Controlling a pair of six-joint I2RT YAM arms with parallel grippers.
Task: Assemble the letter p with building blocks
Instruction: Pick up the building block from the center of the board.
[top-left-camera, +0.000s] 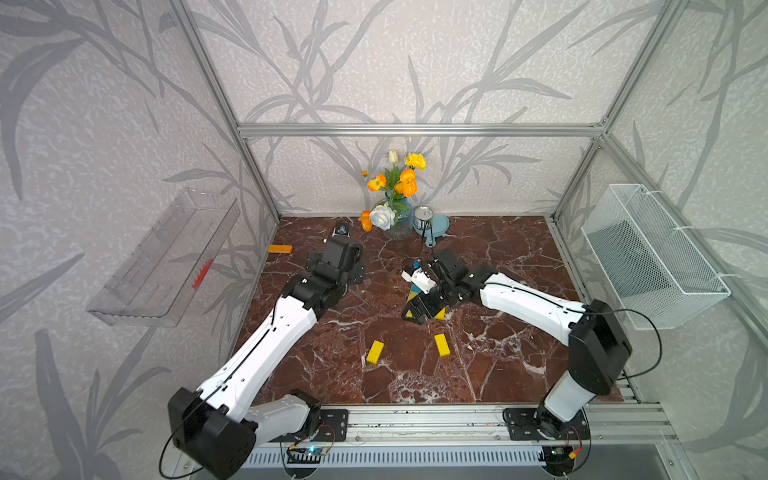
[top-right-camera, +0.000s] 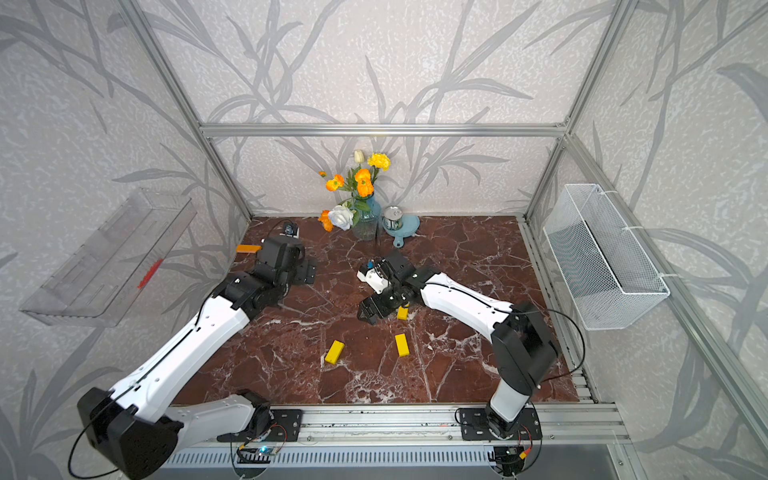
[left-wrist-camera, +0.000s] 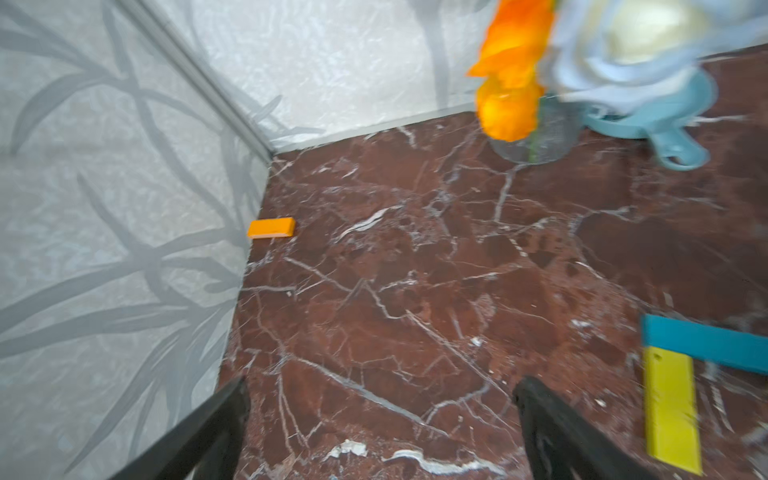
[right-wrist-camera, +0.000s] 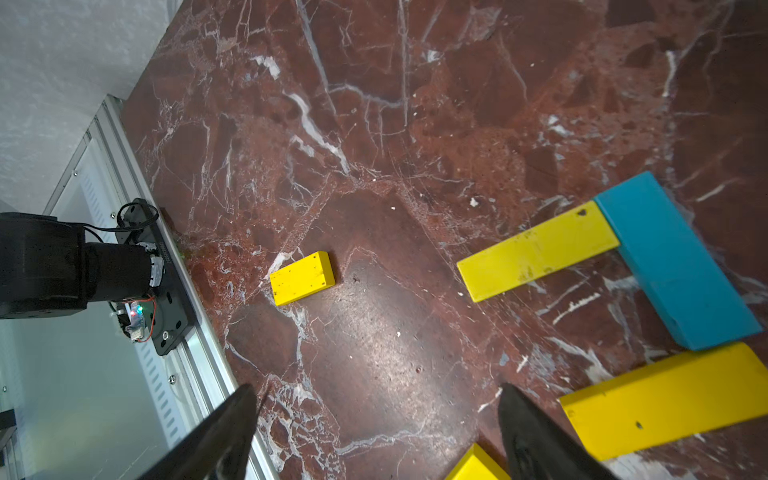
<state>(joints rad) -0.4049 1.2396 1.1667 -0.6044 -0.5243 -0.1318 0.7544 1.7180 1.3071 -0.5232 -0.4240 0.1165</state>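
In the right wrist view a teal blue block (right-wrist-camera: 673, 266) lies flat with one yellow block (right-wrist-camera: 536, 255) butted against one end and another yellow block (right-wrist-camera: 669, 399) by its other end. My right gripper (right-wrist-camera: 376, 411) hangs open well above the floor beside them, nothing between its fingers; in a top view it (top-left-camera: 415, 306) covers most of this group. Two loose yellow blocks (top-left-camera: 375, 352) (top-left-camera: 442, 345) lie nearer the front. The orange block (top-left-camera: 280, 249) (left-wrist-camera: 271, 228) rests by the left wall. My left gripper (left-wrist-camera: 382, 399) is open and empty over bare floor.
A vase of flowers (top-left-camera: 397, 216), a tin can (top-left-camera: 423, 218) and a light blue dish (top-left-camera: 438, 226) stand at the back wall. A clear shelf (top-left-camera: 166, 257) hangs on the left wall, a white wire basket (top-left-camera: 652, 257) on the right. A metal rail (top-left-camera: 415, 419) borders the front.
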